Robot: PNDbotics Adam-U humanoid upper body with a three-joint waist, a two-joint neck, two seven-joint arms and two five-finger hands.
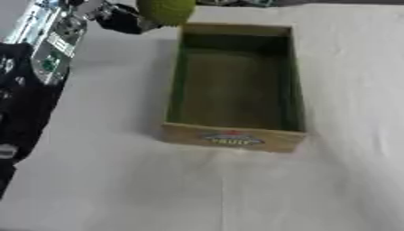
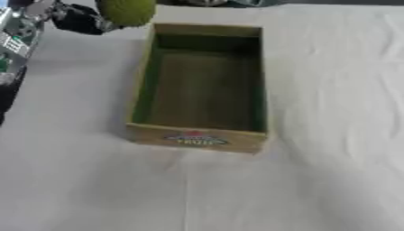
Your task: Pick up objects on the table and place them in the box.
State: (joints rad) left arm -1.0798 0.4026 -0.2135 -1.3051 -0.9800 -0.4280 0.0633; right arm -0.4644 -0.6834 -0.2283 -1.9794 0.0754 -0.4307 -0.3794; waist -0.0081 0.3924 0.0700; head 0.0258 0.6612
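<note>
your left hand (image 1: 122,19) enters at the tabletop's far left corner, dark fingers curled round one green, rounded object (image 1: 166,10) with a dull, slightly rough skin. the object is held above the table, just beside the far left corner of the box (image 1: 233,136), not inside it. the left eye view shows much more of your left arm (image 1: 47,49): silver plates and a green circuit panel over black casing down the left edge; the right eye view keeps only a sliver of it at the upper left. one box is present: an open rectangular cardboard tray, tan outside, dark green inside, its floor bare, with a red and blue printed label on the near short wall. it lies lengthwise near the middle of the tabletop (image 2: 331,135), which is covered with one pale, softly creased cloth.
</note>
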